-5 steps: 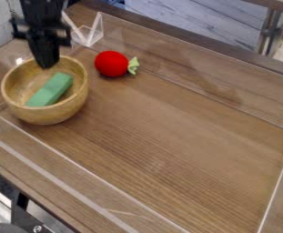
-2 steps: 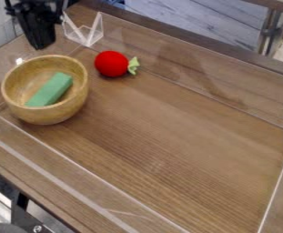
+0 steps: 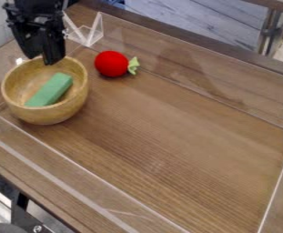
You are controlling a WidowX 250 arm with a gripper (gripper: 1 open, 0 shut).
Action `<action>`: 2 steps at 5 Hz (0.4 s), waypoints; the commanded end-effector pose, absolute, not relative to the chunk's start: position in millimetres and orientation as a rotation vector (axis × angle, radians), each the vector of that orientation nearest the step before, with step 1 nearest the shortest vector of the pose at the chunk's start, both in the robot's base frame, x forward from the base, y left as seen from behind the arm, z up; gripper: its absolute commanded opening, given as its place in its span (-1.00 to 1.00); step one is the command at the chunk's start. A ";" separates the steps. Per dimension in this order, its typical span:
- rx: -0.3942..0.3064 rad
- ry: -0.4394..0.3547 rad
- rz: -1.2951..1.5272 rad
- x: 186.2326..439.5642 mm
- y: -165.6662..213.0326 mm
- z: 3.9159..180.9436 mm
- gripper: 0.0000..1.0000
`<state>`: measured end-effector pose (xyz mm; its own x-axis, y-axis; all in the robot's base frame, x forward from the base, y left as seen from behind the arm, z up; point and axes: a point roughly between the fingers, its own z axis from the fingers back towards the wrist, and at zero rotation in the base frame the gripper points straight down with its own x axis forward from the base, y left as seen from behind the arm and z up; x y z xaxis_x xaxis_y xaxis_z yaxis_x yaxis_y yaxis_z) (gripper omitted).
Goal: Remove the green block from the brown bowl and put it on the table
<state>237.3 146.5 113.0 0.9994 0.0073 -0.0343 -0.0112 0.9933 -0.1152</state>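
The brown bowl (image 3: 13,103) sits at the left of the table (image 3: 168,136). The green block (image 3: 53,88) lies flat inside it, slanted and leaning toward the bowl's right inner wall. My black gripper (image 3: 42,55) hangs over the bowl's far rim, pointing straight down. Its two fingers stand apart with nothing between them. It is above and behind the block and does not touch it.
A red strawberry-like toy (image 3: 111,63) with green leaves lies just right of the bowl. Low clear acrylic walls (image 3: 71,182) edge the tabletop. A clear wall corner (image 3: 85,32) stands behind the gripper. Bare wood stretches to the right and front.
The gripper, shut and low at the bowl's far rim a second ago, lifted and drifted left. It has now shifted back right over the rim with its fingers parted. The block has not moved.
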 end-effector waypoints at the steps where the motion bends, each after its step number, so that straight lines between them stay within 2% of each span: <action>1: -0.089 0.017 0.001 248.4 150.0 105.4 1.00; 2: -0.101 -0.005 0.008 250.4 132.7 121.7 -1.00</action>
<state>247.0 131.5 105.5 0.9989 0.0084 -0.0464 -0.0143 0.9917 -0.1274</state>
